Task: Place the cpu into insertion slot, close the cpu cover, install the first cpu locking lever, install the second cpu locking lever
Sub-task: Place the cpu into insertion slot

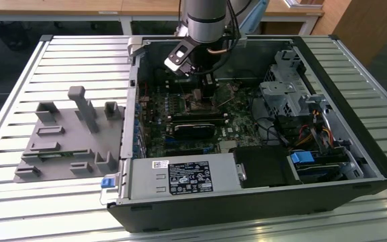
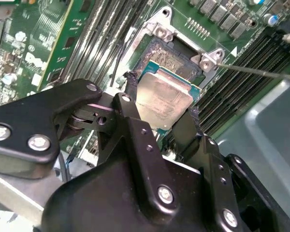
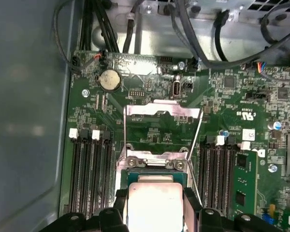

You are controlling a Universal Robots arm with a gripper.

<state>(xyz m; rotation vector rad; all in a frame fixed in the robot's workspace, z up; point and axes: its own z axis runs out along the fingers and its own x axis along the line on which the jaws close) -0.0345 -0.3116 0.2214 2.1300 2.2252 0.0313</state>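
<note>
My gripper (image 2: 162, 99) is shut on the cpu (image 2: 164, 96), a flat square chip with a silvery top and a green edge. Black fingers (image 2: 131, 89) press its two opposite sides. The chip hangs over the near part of the insertion slot (image 2: 176, 50), whose dark square bed shows beyond it; I cannot tell whether it touches. In the first wrist view the cpu (image 3: 154, 203) sits between the fingers below the cpu cover (image 3: 162, 110), which stands swung open. A thin locking lever (image 3: 197, 140) rises beside the slot. In the exterior view the gripper (image 1: 205, 95) reaches down into the computer case.
Long black memory slots (image 3: 89, 174) flank the socket on both sides. A black card (image 1: 193, 126) lies across the board in front of the socket. The power supply (image 1: 180, 176) and drive cage (image 1: 284, 96) crowd the case. A grey fixture (image 1: 66, 141) sits at the exterior view's left.
</note>
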